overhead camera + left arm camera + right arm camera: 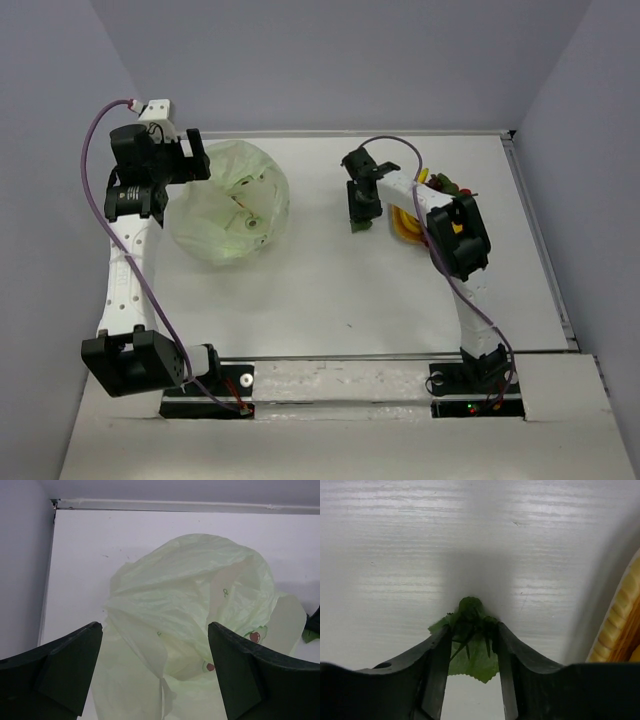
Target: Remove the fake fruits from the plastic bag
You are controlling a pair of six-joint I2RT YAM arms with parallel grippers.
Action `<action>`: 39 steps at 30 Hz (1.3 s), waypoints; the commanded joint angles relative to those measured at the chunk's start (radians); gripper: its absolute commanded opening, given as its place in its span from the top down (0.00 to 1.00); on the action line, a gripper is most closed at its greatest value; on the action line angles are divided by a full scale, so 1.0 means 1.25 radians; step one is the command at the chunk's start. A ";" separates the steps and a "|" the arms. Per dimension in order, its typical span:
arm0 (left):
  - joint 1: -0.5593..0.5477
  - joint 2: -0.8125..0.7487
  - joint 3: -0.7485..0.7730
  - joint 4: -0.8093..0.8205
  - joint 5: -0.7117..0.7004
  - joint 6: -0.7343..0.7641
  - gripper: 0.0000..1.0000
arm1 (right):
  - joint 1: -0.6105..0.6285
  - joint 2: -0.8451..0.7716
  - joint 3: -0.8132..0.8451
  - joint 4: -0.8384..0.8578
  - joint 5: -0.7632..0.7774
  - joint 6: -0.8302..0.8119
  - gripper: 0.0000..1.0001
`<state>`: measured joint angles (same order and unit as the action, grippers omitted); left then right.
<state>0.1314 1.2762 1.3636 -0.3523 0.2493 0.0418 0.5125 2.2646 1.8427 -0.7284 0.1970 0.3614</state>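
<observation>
The plastic bag [232, 200] is seen lying crumpled in a rounded heap on the far left part of the white table [330, 290], with small red and green printed marks visible on its pale green film in the left wrist view. The left gripper [193, 160] is held at the bag's far-left edge, and its 2 fingers [70, 672] are shown spread wide apart, with the bag [190, 605] framed between and beyond them and nothing gripped. Whether the bag is touched by them cannot be told. The right gripper [361, 212] is positioned well to the right of the bag, low over the table, and its jaws are closed on a green leafy piece [470, 625], which is pinched between the 2 fingers [437, 665]. Just beside it, the ribbed edge of an orange woven basket [617, 630] is seen. A few fake fruits [447, 185] are partly hidden by the right arm.
</observation>
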 commanded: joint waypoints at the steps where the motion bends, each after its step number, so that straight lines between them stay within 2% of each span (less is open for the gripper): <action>1: 0.002 -0.006 0.037 -0.015 -0.012 0.014 0.01 | 0.013 -0.003 -0.035 0.006 0.001 0.018 0.63; 2: 0.002 -0.009 0.038 -0.016 -0.014 0.014 0.01 | 0.013 -0.003 -0.035 0.012 -0.004 0.018 0.69; 3: 0.002 -0.010 0.039 -0.021 -0.018 0.014 0.01 | 0.013 -0.003 -0.036 0.016 -0.007 0.019 0.87; 4: 0.003 -0.011 0.041 -0.022 -0.019 0.016 0.01 | 0.013 -0.004 -0.027 0.019 -0.009 0.020 0.99; 11: 0.003 -0.027 0.087 -0.046 -0.044 0.040 0.01 | 0.013 -0.106 0.038 0.024 0.019 -0.002 0.99; 15: 0.002 -0.025 0.112 -0.057 -0.039 0.041 0.01 | 0.002 -0.247 0.099 0.024 0.057 -0.020 0.99; 18: 0.002 -0.024 0.112 -0.058 -0.028 0.033 0.01 | -0.053 -0.312 0.115 0.024 0.086 -0.035 0.99; 19: 0.002 -0.025 0.109 -0.056 -0.022 0.028 0.01 | -0.110 -0.349 0.103 0.024 0.089 -0.040 0.99; 22: 0.002 -0.029 0.098 -0.052 -0.014 0.022 0.01 | -0.201 -0.392 0.056 0.012 0.115 -0.066 0.99; 28: 0.002 -0.029 0.095 -0.057 -0.018 0.029 0.01 | -0.264 -0.402 -0.011 -0.004 0.123 -0.081 0.99; 29: 0.002 -0.029 0.097 -0.057 -0.019 0.032 0.01 | -0.272 -0.400 -0.017 -0.005 0.117 -0.070 0.96; 31: 0.002 -0.029 0.099 -0.059 -0.019 0.033 0.01 | -0.273 -0.393 -0.020 -0.005 0.109 -0.060 0.58; 32: 0.003 -0.029 0.101 -0.061 -0.019 0.034 0.01 | -0.273 -0.389 -0.020 -0.006 0.114 -0.057 0.50; 33: 0.002 -0.031 0.103 -0.063 -0.020 0.038 0.01 | -0.273 -0.387 -0.019 -0.006 0.121 -0.057 0.36; 37: 0.002 -0.034 0.100 -0.065 -0.021 0.043 0.01 | -0.280 -0.395 -0.008 -0.010 0.133 -0.057 0.15; 39: 0.002 -0.038 0.093 -0.067 -0.019 0.043 0.01 | -0.280 -0.402 -0.004 -0.011 0.136 -0.060 0.13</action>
<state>0.1314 1.2697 1.4685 -0.4419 0.2104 0.0814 0.1650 1.8175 1.8019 -0.7589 0.3428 0.2909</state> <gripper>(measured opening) 0.989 0.857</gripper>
